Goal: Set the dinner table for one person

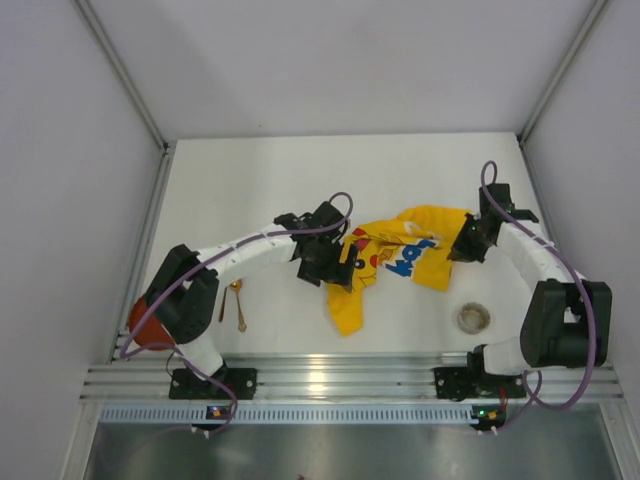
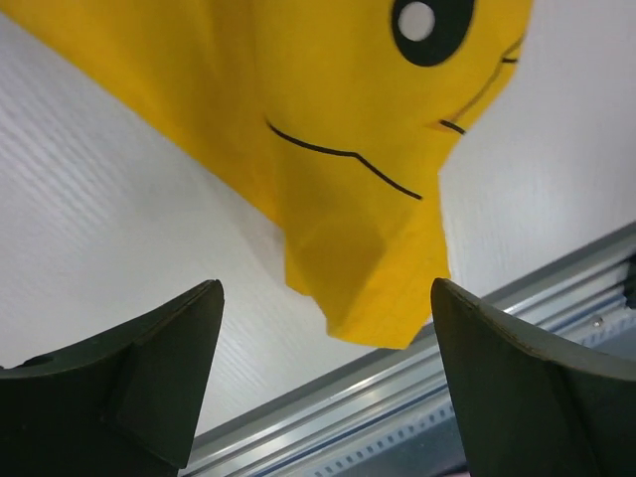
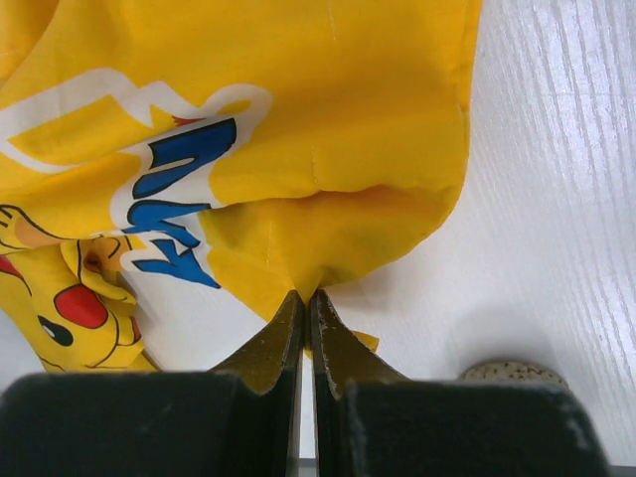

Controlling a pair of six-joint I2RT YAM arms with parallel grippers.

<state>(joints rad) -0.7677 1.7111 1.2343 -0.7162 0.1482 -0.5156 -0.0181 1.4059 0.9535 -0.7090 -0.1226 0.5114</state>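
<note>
pinching crumpled yellow cloth (image 3: 328, 119) edge: right gripper (image 3: 308, 298); left gripper (image 2: 325, 290) spread wide.

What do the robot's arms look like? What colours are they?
The left arm and right arm are white tubes with chunky black joints. A thin purple cable loops along each one. The left tool and right tool each have two dark, wedge-shaped fingers.

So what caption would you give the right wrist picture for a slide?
Right gripper pinching the edge of a yellow cartoon-print cloth on the white dinner table.
</note>
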